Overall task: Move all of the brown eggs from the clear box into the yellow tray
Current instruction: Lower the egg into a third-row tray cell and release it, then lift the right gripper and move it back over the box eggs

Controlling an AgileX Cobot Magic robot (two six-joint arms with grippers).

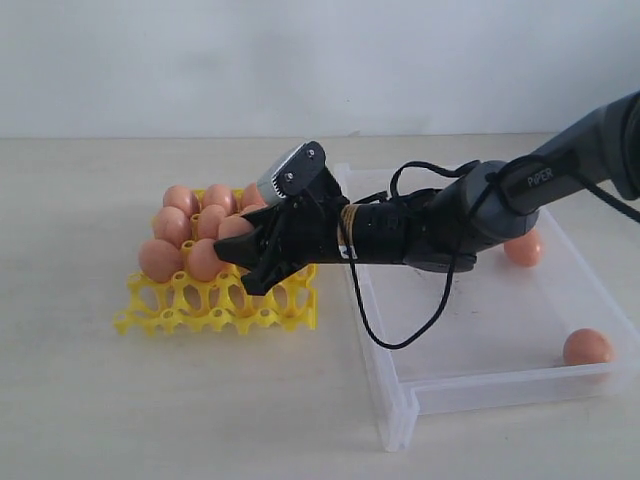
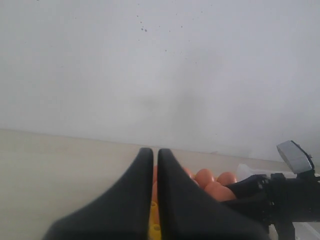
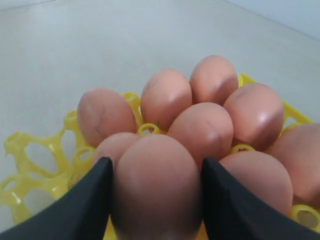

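The yellow tray (image 1: 215,305) sits left of centre with several brown eggs (image 1: 175,225) in its far rows; its near row shows bare lattice. My right gripper (image 1: 240,245) reaches across over the tray, shut on a brown egg (image 1: 236,228). In the right wrist view that egg (image 3: 156,185) fills the gap between the right gripper's (image 3: 156,167) fingers, just above the seated eggs (image 3: 202,127). The clear box (image 1: 400,400) lies to the right and holds two eggs, one far (image 1: 522,248) and one near the right corner (image 1: 587,347). My left gripper (image 2: 155,151) is shut and holds nothing.
The right arm (image 1: 480,210) stretches over the clear box's left wall, with a black cable (image 1: 400,335) hanging into the box. In the left wrist view the tray (image 2: 155,220) and the right arm (image 2: 280,197) lie beyond the left gripper. Bare tabletop (image 1: 80,400) surrounds both containers.
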